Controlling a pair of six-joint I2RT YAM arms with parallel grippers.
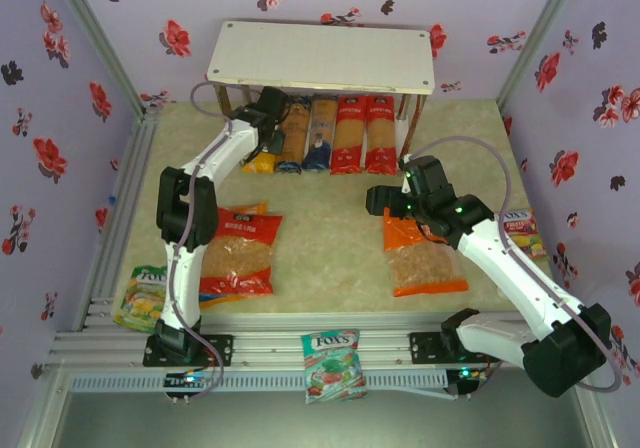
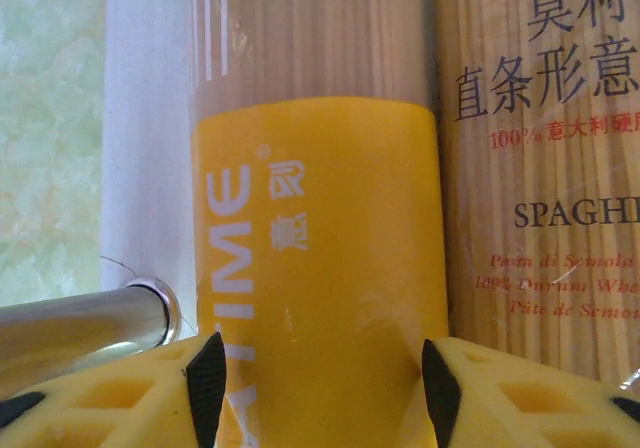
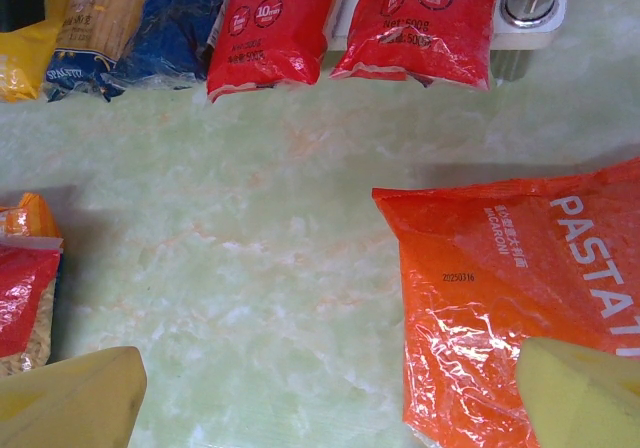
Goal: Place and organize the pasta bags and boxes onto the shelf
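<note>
Right end effector [image 3: 325, 398] hangs wide open, but the orange bag [image 3: 500, 298] sits off toward the table's right edge, under just one finger. Left end effector [image 2: 322, 388] straddles the yellow pack [image 2: 320, 248] on the shelf [image 1: 320, 53], can't tell if it's gripping.

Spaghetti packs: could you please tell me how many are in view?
5, side by side under the shelf's top board: yellow pack leftmost, blue pack, second blue pack, red pack, second red pack rightmost. The left arm might hide more.

I count five spaghetti packs [image 1: 318, 138]: one yellow, two dark blue, two red. Three wide pasta bags: red bag [image 1: 240, 253], blue-and-orange bag under it, orange bag [image 1: 425, 268]. Three FOX'S candy bags [image 1: 333, 363]. One shelf [image 1: 320, 58].
</note>
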